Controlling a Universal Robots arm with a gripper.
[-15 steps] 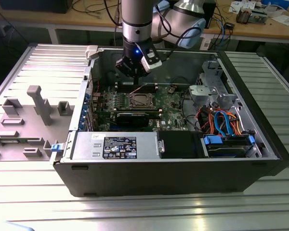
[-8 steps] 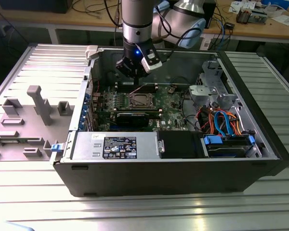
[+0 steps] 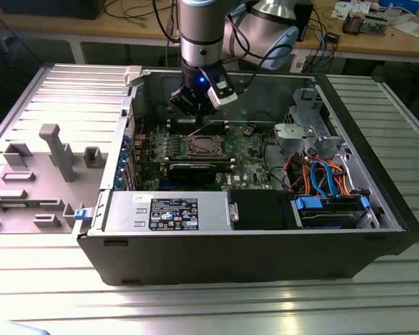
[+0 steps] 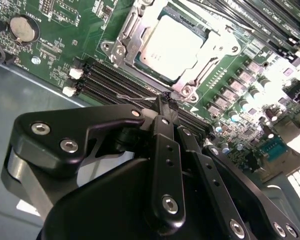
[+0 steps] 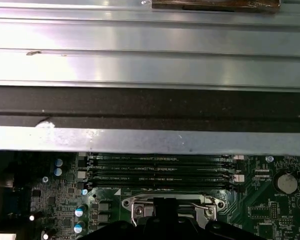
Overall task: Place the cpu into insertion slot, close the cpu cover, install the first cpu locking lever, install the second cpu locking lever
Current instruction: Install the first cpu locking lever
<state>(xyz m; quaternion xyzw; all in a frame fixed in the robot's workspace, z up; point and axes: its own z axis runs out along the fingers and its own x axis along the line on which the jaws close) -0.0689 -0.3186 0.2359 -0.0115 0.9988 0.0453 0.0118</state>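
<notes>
Exterior view: the tool (image 3: 197, 105) hangs over the green motherboard (image 3: 255, 164) inside the open computer case (image 3: 377, 202), just behind the insertion slot (image 3: 199, 146). Second wrist view: its fingers (image 4: 163, 115) look pressed together and empty, tips beside the cpu cover (image 4: 121, 41), which lies shut over the seated cpu (image 4: 172, 47). First wrist view: the locking lever (image 5: 210, 202) wires flank the socket, so I judge a lever wants a slow, square push.

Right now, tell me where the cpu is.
The cpu sits in the insertion slot on the green board, framed by the cpu cover, beside the black memory slots and just beyond the gripper in the second wrist view.
</notes>
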